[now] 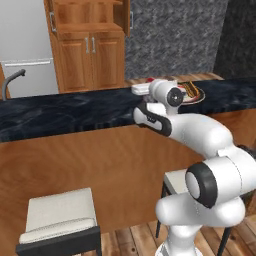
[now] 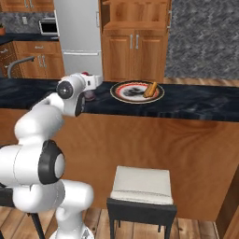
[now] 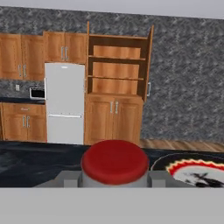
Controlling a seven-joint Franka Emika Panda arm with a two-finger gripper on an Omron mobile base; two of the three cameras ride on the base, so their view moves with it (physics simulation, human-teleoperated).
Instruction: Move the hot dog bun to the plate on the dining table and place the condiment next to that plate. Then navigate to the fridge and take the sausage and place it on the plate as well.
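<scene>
My gripper point(image 3: 114, 177) is shut on the condiment point(image 3: 115, 161), whose round red cap sits between the two fingertips. In the right base view the hand point(image 2: 88, 86) holds the dark red condiment point(image 2: 88, 96) upright at the black top of the dining table point(image 2: 200, 105), just left of the plate point(image 2: 126, 92). The hot dog bun point(image 2: 150, 89) lies on that plate's right side. From the left base view the plate point(image 1: 197, 96) shows partly behind my wrist point(image 1: 172, 95). I cannot tell whether the bottle's base touches the top.
The grey fridge point(image 2: 77, 32) stands closed across the room beside wooden cabinets point(image 2: 135, 51). Stools point(image 2: 140, 186) point(image 1: 60, 215) stand under the table's near side. A faucet point(image 1: 12, 80) rises at the far left.
</scene>
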